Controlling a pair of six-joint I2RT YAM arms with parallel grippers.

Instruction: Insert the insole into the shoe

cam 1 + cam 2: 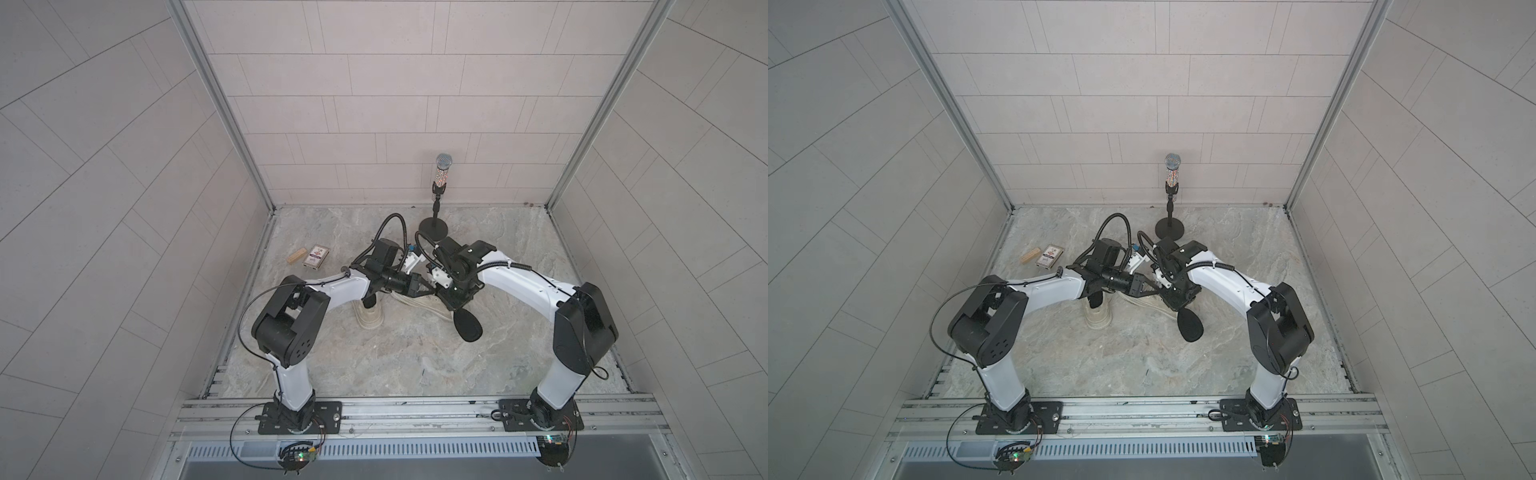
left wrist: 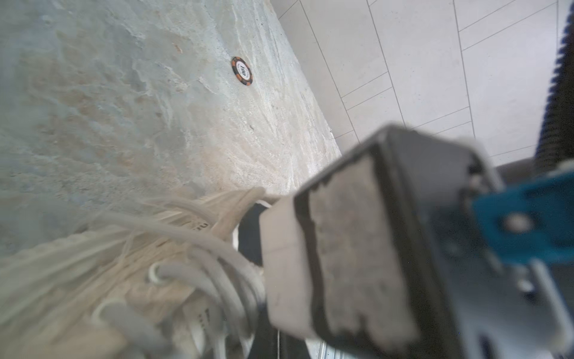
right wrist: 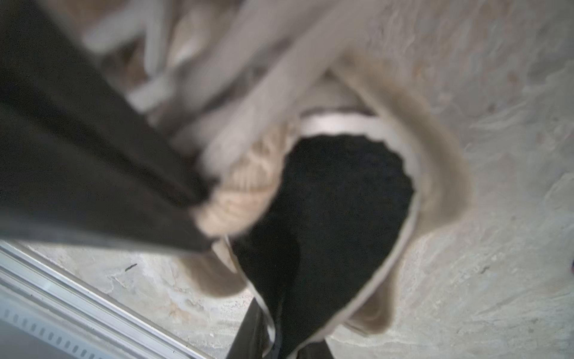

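Insertion looks about half done from where I stand: the black insole [image 1: 467, 326] has its front tucked into the mouth of the beige shoe [image 1: 415, 303], which lies mid-way across the stone table [image 1: 415, 365]. Its rounded heel sticks out toward the rail [image 1: 415, 409]. That explains the grips. The left gripper [image 1: 423, 286] is pinched tight on what looks like the knit tongue [image 3: 242, 186], I'd guess to hold the mouth open and stop the shoe sliding. The right gripper [image 1: 455, 306], jaws drawn close, seems to clamp the insole just behind the opening to feed it forward, though blur leaves me unsure. Both arms arch in from the rail, elbows high and out. The left wrist lies level and the right tips downward, so their tips nearly meet over the laces [image 2: 186, 223].
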